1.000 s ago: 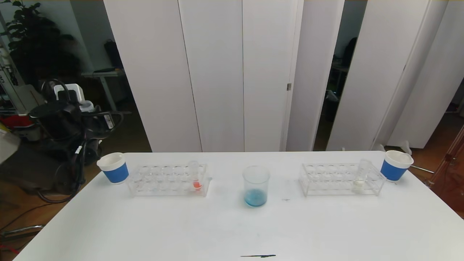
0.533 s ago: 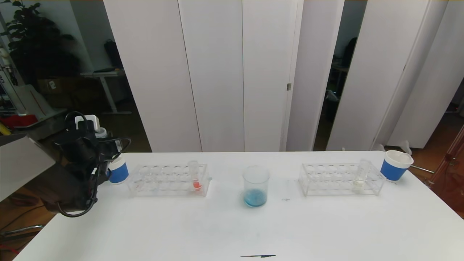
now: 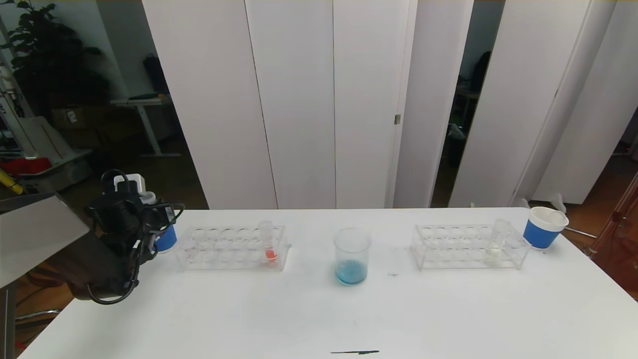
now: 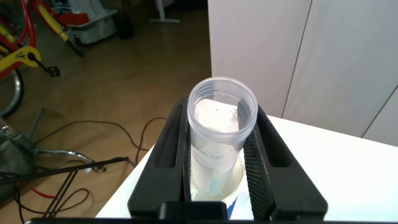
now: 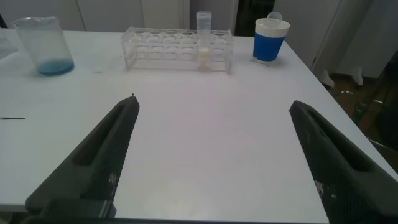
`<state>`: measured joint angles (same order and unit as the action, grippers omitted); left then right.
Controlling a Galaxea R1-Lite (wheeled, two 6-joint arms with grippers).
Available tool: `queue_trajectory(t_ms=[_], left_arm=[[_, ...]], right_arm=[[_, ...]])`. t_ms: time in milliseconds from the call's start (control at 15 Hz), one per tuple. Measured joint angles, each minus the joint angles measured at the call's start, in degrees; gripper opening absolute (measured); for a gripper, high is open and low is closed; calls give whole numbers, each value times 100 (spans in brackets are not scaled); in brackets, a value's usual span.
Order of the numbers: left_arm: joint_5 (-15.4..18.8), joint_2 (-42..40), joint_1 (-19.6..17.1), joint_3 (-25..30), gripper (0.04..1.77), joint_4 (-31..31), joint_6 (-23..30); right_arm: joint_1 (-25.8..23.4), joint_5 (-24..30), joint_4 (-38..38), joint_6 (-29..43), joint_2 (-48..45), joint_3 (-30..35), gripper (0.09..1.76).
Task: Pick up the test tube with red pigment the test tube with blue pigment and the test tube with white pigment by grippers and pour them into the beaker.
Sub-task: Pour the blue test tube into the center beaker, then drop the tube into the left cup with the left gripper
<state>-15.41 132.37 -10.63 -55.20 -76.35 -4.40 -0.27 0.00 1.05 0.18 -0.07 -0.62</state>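
My left gripper [image 4: 221,115] is shut on the test tube with blue pigment [image 4: 222,134], a clear tube with only a blue trace at its tip. The tip hangs inside the left blue paper cup [image 4: 205,186]. In the head view this gripper [image 3: 149,219] covers most of that cup [image 3: 167,239] at the table's left end. The beaker [image 3: 352,255] stands mid-table with blue liquid in it. The test tube with red pigment [image 3: 269,244] stands in the left rack [image 3: 232,247]. The test tube with white pigment [image 3: 496,242] stands in the right rack [image 3: 468,245]. My right gripper [image 5: 212,102] is open above bare table.
A second blue paper cup [image 3: 544,227] stands at the far right corner, beyond the right rack. A thin dark mark [image 3: 355,352] lies near the front edge. White panels stand behind the table. The table's left edge runs just beside the left gripper.
The left arm has come down and to the right with the tube, from beyond the table's left end to the left blue cup, which it now mostly hides. The right gripper has not moved.
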Motion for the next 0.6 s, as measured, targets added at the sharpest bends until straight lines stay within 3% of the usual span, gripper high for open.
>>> queue_trajectory(t_ms=[133, 200, 267, 333, 400, 467, 600], left_arm=[[11, 18, -30, -26, 58, 59, -11], [12, 18, -41, -26, 67, 61, -30], [12, 21, -48, -26, 91, 61, -41], [12, 24, -48, -26, 131, 61, -74], [20, 27, -48, -32, 159, 61, -91], [22, 27, -50, -32, 173, 61, -89], [26, -9, -50, -23, 175, 63, -96]], right_arm=[[0, 0, -1, 0, 0, 0, 173], [0, 0, 0, 0, 0, 0, 173], [0, 0, 0, 0, 0, 0, 173], [0, 0, -1, 0, 0, 0, 173], [0, 0, -1, 0, 0, 0, 173], [0, -2, 0, 0, 0, 0, 173], [0, 0, 0, 0, 0, 0, 173]])
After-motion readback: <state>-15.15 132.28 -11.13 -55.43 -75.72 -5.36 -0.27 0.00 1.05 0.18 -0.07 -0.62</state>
